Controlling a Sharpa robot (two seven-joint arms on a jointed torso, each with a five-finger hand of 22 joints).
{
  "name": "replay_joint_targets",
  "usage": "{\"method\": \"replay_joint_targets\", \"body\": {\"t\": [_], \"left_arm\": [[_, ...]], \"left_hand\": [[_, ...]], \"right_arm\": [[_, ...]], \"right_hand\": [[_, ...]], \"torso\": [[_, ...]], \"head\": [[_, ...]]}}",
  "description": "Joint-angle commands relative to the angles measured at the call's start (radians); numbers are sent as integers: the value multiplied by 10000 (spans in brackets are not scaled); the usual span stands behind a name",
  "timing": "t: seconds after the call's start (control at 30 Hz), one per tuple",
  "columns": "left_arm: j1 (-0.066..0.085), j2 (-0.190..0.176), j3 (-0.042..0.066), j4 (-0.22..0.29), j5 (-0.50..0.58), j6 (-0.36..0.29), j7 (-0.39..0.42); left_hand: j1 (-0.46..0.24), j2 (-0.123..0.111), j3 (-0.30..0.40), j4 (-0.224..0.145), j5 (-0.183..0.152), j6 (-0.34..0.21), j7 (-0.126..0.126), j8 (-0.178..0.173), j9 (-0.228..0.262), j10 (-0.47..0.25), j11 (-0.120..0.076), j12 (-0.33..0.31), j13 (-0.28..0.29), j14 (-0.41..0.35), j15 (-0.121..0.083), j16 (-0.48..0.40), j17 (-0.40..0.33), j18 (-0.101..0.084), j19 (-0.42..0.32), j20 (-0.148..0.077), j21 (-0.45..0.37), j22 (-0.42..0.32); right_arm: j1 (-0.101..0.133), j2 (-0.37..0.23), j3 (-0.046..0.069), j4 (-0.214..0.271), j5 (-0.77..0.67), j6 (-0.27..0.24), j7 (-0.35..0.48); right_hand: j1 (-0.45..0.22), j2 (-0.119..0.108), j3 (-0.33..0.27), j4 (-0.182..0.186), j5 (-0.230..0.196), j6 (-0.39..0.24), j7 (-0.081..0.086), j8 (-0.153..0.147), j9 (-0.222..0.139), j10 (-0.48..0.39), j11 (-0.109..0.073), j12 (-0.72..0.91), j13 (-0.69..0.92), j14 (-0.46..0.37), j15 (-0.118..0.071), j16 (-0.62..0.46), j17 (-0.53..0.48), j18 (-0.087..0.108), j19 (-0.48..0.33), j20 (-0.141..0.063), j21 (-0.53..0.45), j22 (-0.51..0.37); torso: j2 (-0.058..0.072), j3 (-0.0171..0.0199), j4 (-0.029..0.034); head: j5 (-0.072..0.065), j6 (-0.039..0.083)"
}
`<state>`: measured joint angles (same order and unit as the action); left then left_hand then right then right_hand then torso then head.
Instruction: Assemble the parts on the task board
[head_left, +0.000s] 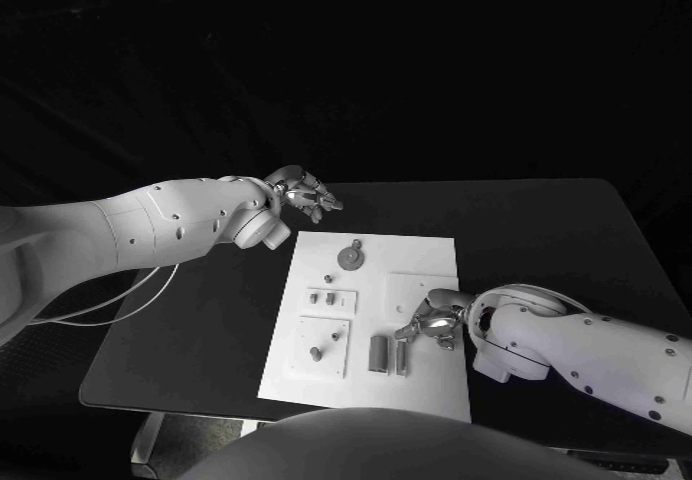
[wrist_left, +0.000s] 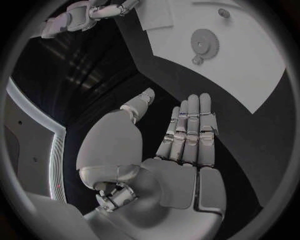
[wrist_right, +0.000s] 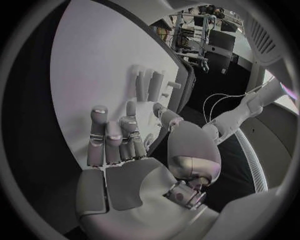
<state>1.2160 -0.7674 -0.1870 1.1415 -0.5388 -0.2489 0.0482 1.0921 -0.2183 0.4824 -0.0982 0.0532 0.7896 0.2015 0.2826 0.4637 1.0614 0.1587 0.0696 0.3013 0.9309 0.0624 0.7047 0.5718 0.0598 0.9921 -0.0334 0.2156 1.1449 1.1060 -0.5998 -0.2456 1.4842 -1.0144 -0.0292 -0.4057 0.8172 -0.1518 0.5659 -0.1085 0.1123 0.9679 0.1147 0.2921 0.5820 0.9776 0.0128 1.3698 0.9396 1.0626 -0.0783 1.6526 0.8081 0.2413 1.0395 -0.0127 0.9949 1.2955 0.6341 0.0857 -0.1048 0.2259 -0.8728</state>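
Observation:
The white task board (head_left: 426, 262) lies in the middle of the black table. On it sit a grey gear (head_left: 351, 258), two small pieces (head_left: 323, 297), a short peg (head_left: 316, 352) and two long bars (head_left: 389, 354). My right hand (head_left: 433, 320) hovers over the board's right side, just beside the bars, fingers apart and holding nothing. The right wrist view has that hand (wrist_right: 119, 145) stretched over the board (wrist_right: 87, 65) with the bars (wrist_right: 149, 86) beyond its fingertips. My left hand (head_left: 303, 192) is off the board's far left corner, open; its straight fingers (wrist_left: 190, 132) point toward the gear (wrist_left: 204, 41).
Bare black table (head_left: 548, 230) surrounds the board on all sides but the near one. A thin cable (head_left: 123, 300) hangs below my left arm by the table's left edge. The table's front edge runs close to the board's near end.

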Motion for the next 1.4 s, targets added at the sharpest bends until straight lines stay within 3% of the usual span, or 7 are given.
{"method": "replay_joint_targets", "body": {"t": [0.03, 0.23, 0.87, 0.97, 1.13, 1.4], "left_arm": [[7, 28, 6, 21, -8, 132, 40], [7, 20, 6, 21, -8, 133, 39], [7, 42, 7, 22, -8, 129, 37], [7, 43, 7, 21, -8, 122, 36], [7, 35, 7, 16, -8, 125, 23], [7, 33, 7, 10, -21, 135, -19]], "left_hand": [[24, 116, -16, 26, -6, -79, 38, 39, -13, -60, 2, 15, -7, 64, 25, -32, 17, 155, 93, -5, -40, 10], [29, 117, -15, 23, -6, -80, 38, 40, -13, -60, 2, 15, -7, 65, 24, -33, 18, 156, 93, -6, -41, 11], [36, 123, -20, 22, -7, -84, 40, 41, -14, -63, 3, 15, -7, 67, 24, -37, 25, 155, 95, -5, -46, 16], [36, 126, -21, 23, -7, -85, 40, 42, -15, -63, 3, 15, -7, 67, 24, -38, 27, 155, 96, -5, -47, 17], [36, 127, -23, 24, -7, -86, 40, 42, -15, -63, 4, 15, -7, 67, 24, -39, 29, 155, 96, -4, -49, 18], [37, 128, -25, 24, -7, -88, 41, 42, -16, -65, 4, 15, -8, 67, 25, -41, 31, 155, 96, -4, -51, 19]], "right_arm": [[-67, 72, 0, -47, -374, 299, -36], [-98, 119, 0, -140, -440, 298, -20], [-232, 321, 0, -271, -402, 351, 66], [-240, 328, 0, -277, -390, 390, 90], [-242, 326, 0, -273, -350, 373, 139], [-244, 334, 0, -274, -288, 400, 203]], "right_hand": [[486, 2, 72, -504, -54, -187, 99, -69, 31, -44, 26, -42, 35, -74, -47, 71, -46, 205, -51, 2, -58, 29], [859, 41, 125, -870, -60, -185, 114, -77, 55, -51, 41, -43, 65, -88, -26, 66, -49, 205, -36, 47, -65, 40], [752, 95, 68, -833, -63, -193, 125, -94, 61, -54, 54, -56, 74, -96, -13, 58, -58, 205, -25, 91, -86, 34], [842, 249, 94, -922, -58, -180, 123, -93, 72, -52, 47, -58, 86, -93, -12, 57, -52, 205, -23, 94, -96, 37], [1344, 792, 158, -1537, -55, -98, 100, -68, 122, -46, 28, -73, 117, -95, -15, 54, -41, 205, -34, 119, -105, 74], [1862, 1121, 249, -1820, -48, 97, 31, 14, 193, -8, -29, -103, 125, -108, -32, 42, -34, 205, -68, 153, -116, 115]], "torso": [[4, 8, 6], [-3, 13, -5], [0, 7, -5], [-2, 8, -2], [-2, 6, -9], [-3, 10, -9]], "head": [[28, 2], [45, 2], [56, 2], [64, 2], [70, 2], [86, 2]]}}
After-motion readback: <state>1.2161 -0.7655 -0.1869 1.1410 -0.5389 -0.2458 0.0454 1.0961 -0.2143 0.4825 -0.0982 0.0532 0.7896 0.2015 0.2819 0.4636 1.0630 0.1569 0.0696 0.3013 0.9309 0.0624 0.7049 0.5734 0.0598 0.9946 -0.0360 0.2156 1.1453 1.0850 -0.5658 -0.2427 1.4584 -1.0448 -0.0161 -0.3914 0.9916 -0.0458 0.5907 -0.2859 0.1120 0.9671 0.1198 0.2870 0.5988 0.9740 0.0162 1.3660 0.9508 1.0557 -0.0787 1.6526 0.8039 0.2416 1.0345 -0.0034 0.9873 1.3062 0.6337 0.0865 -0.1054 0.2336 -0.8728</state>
